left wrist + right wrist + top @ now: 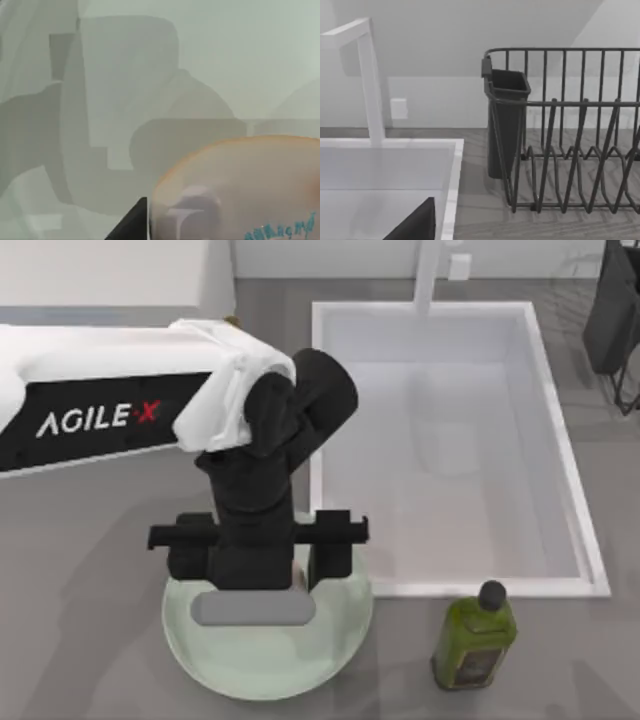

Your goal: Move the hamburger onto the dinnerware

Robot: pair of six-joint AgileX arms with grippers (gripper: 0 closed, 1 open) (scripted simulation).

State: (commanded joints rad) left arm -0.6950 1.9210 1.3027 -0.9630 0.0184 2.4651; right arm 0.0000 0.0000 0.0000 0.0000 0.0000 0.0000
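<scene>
Top view: left arm reaching in from the table's left, its gripper low over the far part of the dinnerware, a pale green plate at the near edge beside the sink. A sliver of pale, reddish colour between the fingers is probably the hamburger, though the wrist body covers most of it. A green bottle stands to the plate's right, near the sink's front rim.

Left wrist view: hamburger large and close, cream with an orange rim, against the glossy plate surface, on which grey reflections lie. A dark fingertip sits at its edge. Whether the fingers clamp it or have parted cannot be told.

Right wrist view: faucet, sink rim and dish rack with its dark cup; the right arm appears parked, away from the work.

Placement seems nearly complete. Good practice: release only with the hamburger resting on the plate, open gently, then lift straight up so that nothing drags.
</scene>
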